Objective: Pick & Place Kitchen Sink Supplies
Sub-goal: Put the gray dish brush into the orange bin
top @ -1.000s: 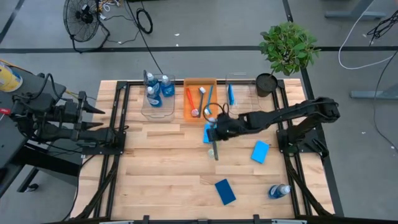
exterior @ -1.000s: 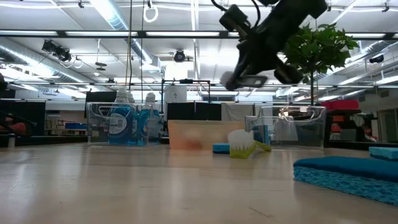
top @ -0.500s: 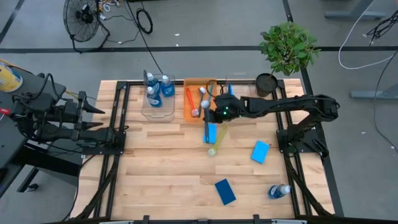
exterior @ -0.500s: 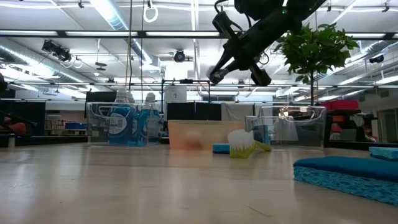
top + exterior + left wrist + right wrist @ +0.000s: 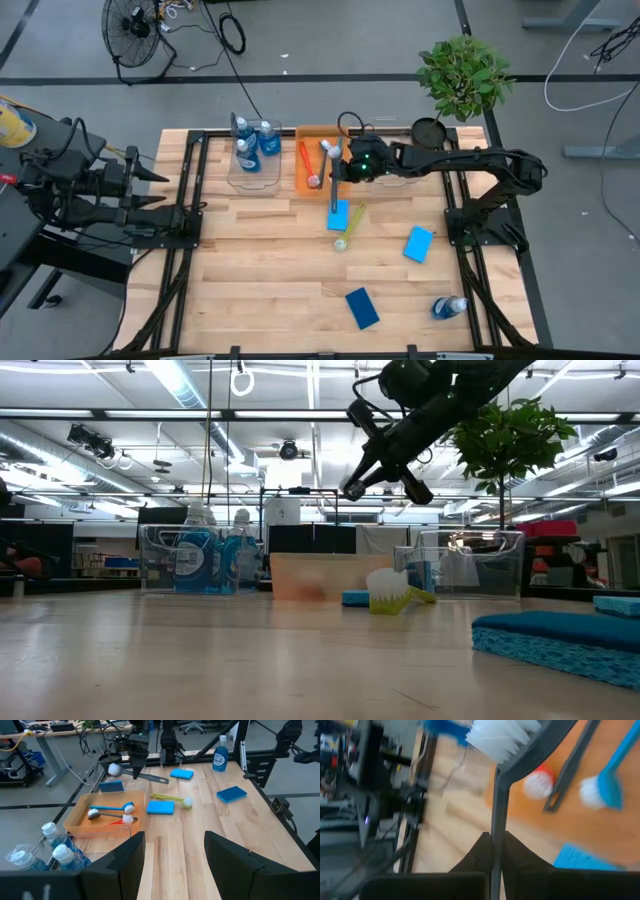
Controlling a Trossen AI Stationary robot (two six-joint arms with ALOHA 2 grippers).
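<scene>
While the right gripper (image 5: pixel 345 170) is hanging over the orange bin (image 5: pixel 300 180), it is clamping a dark grey brush (image 5: pixel 331 178) by its handle, head (image 5: pixel 325 148) pointing to the bin's far end, probably so the brush drops in lengthwise beside the red brush (image 5: pixel 304 158); the left gripper (image 5: pixel 160 190) is waiting at the table's left edge, and its fingers are seen part open from above. Looking level across the table, that brush (image 5: pixel 375 458) is riding well above the bin rims, giving free room to descend. From the left wrist, 2 fingers (image 5: pixel 125 865) are standing apart, and the yellow-green brush (image 5: pixel 172 799) is lying just beside a blue sponge (image 5: pixel 160 807). From the right wrist, the fingers (image 5: pixel 517 857) are pinching the grey handle (image 5: pixel 496 810) over the bin.
</scene>
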